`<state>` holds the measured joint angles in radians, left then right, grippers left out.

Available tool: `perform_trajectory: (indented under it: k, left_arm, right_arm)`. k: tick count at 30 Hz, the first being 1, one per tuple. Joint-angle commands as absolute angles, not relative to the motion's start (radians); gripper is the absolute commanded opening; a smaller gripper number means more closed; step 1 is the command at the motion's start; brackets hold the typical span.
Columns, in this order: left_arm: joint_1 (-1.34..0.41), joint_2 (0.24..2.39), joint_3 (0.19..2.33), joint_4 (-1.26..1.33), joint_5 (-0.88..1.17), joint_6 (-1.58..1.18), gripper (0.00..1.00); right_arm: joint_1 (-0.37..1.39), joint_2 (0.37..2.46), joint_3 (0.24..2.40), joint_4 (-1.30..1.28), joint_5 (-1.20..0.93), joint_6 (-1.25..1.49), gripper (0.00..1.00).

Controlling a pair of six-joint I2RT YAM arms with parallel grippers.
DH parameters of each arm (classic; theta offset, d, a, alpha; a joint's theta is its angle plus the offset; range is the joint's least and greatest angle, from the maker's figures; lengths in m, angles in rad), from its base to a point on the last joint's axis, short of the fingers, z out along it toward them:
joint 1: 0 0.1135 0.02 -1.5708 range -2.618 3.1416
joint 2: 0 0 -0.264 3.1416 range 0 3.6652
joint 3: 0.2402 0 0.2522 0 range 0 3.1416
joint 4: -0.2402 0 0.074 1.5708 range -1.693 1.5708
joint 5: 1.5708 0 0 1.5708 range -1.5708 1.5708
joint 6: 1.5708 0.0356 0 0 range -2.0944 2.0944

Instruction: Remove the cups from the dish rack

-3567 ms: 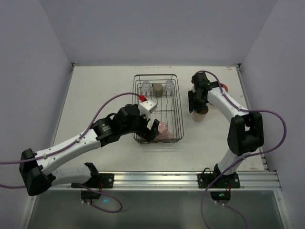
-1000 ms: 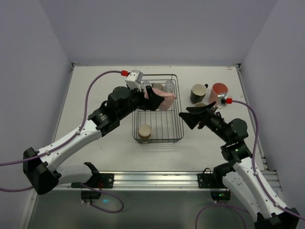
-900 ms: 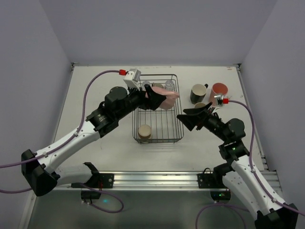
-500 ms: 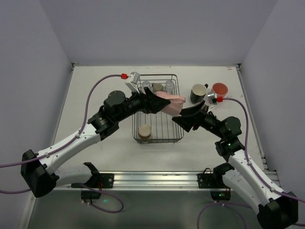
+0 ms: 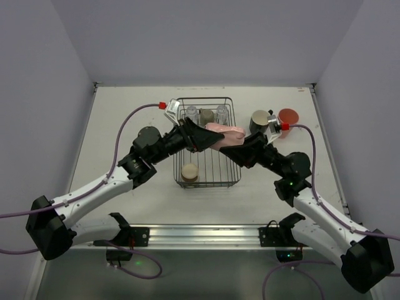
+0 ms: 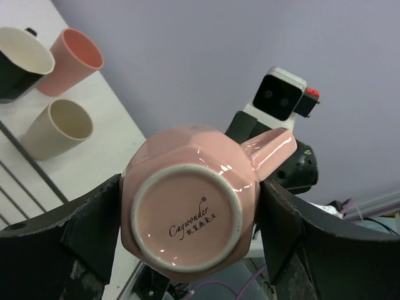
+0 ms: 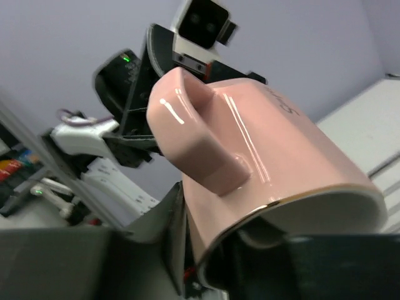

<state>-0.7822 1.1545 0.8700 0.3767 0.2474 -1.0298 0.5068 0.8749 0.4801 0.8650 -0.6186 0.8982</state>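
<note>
Reaching in from four o'clock since a moment ago, my right gripper (image 5: 240,145) is straddling the pink mug's (image 5: 222,133) rim, whether squeezing I cannot tell, while my left gripper (image 5: 203,138), arm stretching from eight o'clock, is clamping its base, holding it sideways above the dish rack's (image 5: 206,185) three o'clock edge.

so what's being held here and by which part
The pink mug: the left pincer clamps its sides near the base. The right pincer is at the rim, grip unclear.

Robot lab cell, bare walls (image 5: 206,37), white table (image 5: 137,112)
</note>
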Motion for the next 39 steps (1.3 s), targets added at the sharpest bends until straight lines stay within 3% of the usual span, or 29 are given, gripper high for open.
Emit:
perform_trajectory:
  k: [1, 3, 4, 6, 9, 17, 21, 24, 26, 32, 39]
  left_arm:
    - [-0.787, 1.088, 0.876, 0.494, 0.256, -1.028, 0.52]
    - [-0.787, 1.072, 0.876, 0.451, 0.250, -0.981, 0.74]
    - [-0.787, 1.063, 0.876, 0.396, 0.232, -0.959, 0.80]
    - [-0.787, 1.037, 0.876, 0.338, 0.210, -0.895, 0.91]
    - [-0.787, 0.994, 0.873, 0.244, 0.157, -0.826, 0.98]
    - [-0.787, 0.888, 0.905, 0.019, 0.006, -0.622, 1.00]
    - [-0.787, 0.864, 0.955, -0.152, -0.061, -0.504, 1.00]
    - [-0.787, 0.841, 0.965, -0.273, -0.101, -0.414, 1.00]
    - [-0.787, 0.825, 0.962, -0.346, -0.132, -0.364, 1.00]
    - [-0.785, 0.810, 0.894, -0.407, -0.138, -0.293, 1.00]
    - [-0.787, 0.827, 0.841, -0.403, -0.137, -0.250, 1.00]
  right_arm:
    - [0.522, 0.871, 0.465, 1.136, -0.552, 0.974, 0.18]
    - [0.523, 0.862, 0.465, 1.125, -0.542, 0.977, 0.04]
    - [0.522, 0.847, 0.468, 1.068, -0.535, 0.968, 0.00]
    - [0.522, 0.830, 0.489, 0.996, -0.529, 0.933, 0.00]
    - [0.522, 0.793, 0.511, 0.872, -0.509, 0.891, 0.00]
    - [0.522, 0.756, 0.730, 0.289, -0.457, 0.682, 0.00]
    - [0.518, 0.787, 0.885, -0.197, -0.168, 0.528, 0.00]
    - [0.486, 0.807, 0.960, -0.387, -0.005, 0.468, 0.00]
    - [0.413, 0.818, 0.991, -0.451, 0.095, 0.448, 0.00]
    - [0.097, 0.894, 1.002, -0.541, 0.116, 0.403, 0.00]
    - [-0.061, 1.055, 0.999, -0.525, 0.101, 0.377, 0.00]
